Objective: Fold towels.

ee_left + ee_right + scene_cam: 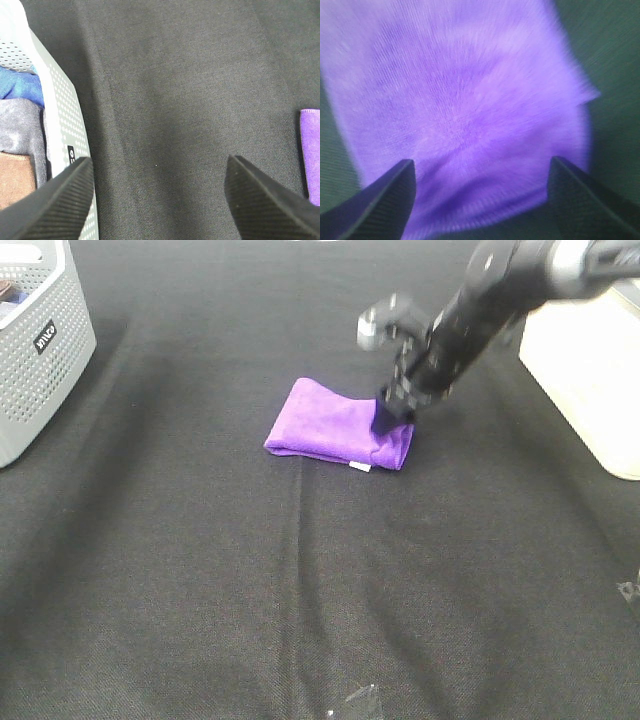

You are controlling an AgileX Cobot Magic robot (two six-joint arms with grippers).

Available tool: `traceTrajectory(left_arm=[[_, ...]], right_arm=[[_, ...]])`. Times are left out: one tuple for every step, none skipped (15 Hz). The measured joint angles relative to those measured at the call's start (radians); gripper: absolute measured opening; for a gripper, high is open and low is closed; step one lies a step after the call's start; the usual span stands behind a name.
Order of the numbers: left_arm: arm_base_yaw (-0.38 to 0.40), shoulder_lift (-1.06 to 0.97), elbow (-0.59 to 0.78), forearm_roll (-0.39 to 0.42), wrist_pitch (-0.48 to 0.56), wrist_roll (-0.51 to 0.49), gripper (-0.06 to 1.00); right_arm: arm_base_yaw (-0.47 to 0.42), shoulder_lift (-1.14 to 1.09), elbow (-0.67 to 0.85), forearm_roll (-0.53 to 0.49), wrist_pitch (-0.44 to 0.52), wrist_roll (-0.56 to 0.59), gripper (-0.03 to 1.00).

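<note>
The purple towel [335, 425] lies folded into a small rectangle on the black tabletop, with its white tag [360, 468] at the near hem. My right gripper [388, 415] is down at the towel's right end. In the right wrist view it [480, 200] is open, fingers wide apart just above the towel [470, 100], holding nothing. My left gripper [160, 200] is open and empty over bare black cloth, and it is out of the exterior view. The towel's edge [311, 155] shows far off at the side of the left wrist view.
A grey perforated basket [40, 350] stands at the far left; in the left wrist view it [65, 115] holds blue, grey and brown cloths. A cream container [590, 370] stands at the right edge. Black cloth covers the table.
</note>
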Motion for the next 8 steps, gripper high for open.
traceTrajectory(left_arm=[[0.000,0.000,0.000,0.000,0.000,0.000,0.69],[0.000,0.000,0.000,0.000,0.000,0.000,0.69],[0.000,0.000,0.000,0.000,0.000,0.000,0.69],[0.000,0.000,0.000,0.001,0.000,0.000,0.69],[0.000,0.000,0.000,0.006,0.000,0.000,0.69],[0.005,-0.004,0.000,0.014,0.000,0.000,0.69],[0.016,-0.018,0.011,0.014,-0.001,0.000,0.69],[0.034,-0.042,0.038,0.013,-0.001,-0.001,0.69]], right_arm=[[0.000,-0.037,0.000,0.016,0.008,-0.002,0.71],[0.000,-0.081,0.000,0.047,0.014,-0.006,0.71],[0.000,-0.130,0.000,0.096,0.031,-0.018,0.71],[0.000,-0.162,0.000,0.107,0.065,-0.011,0.71],[0.000,-0.191,0.000,0.100,0.100,0.030,0.71],[-0.007,-0.224,0.000,0.067,0.141,0.118,0.71],[-0.023,-0.260,0.000,0.028,0.178,0.229,0.71],[-0.065,-0.296,0.000,-0.007,0.226,0.325,0.71]])
